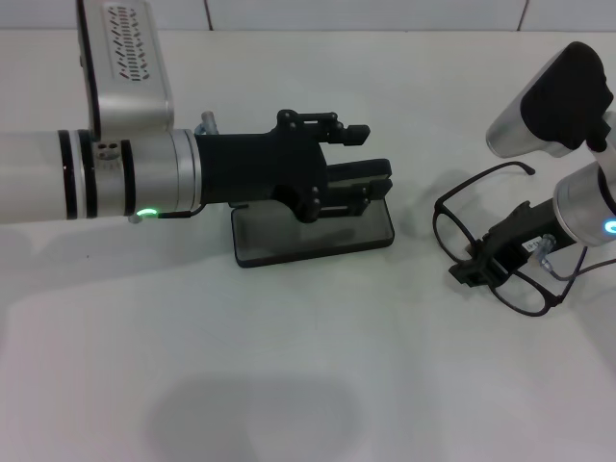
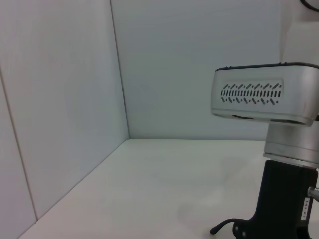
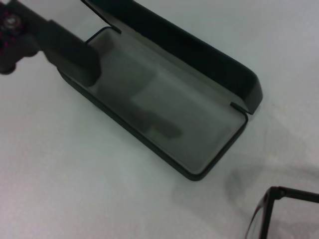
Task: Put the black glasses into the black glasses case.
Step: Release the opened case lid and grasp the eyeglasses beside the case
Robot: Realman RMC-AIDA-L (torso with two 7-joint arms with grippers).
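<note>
The black glasses case [image 1: 289, 241] lies open at the table's middle, grey lining up, its lid [image 1: 371, 176] standing along the far side. My left gripper [image 1: 348, 164] reaches in from the left and is open, held up above the case [image 3: 164, 109]. To the right are the black glasses [image 1: 452, 214], thin-framed with one temple arm [image 1: 500, 169] pointing away. My right gripper [image 1: 474, 267] is part open around their frame near the bridge. A corner of the glasses [image 3: 271, 199] shows in the right wrist view.
White tabletop all around, with free room in front of the case. A white wall runs along the back. The left wrist view shows the wall corner [image 2: 119, 99] and my right arm's silver housing [image 2: 259, 94].
</note>
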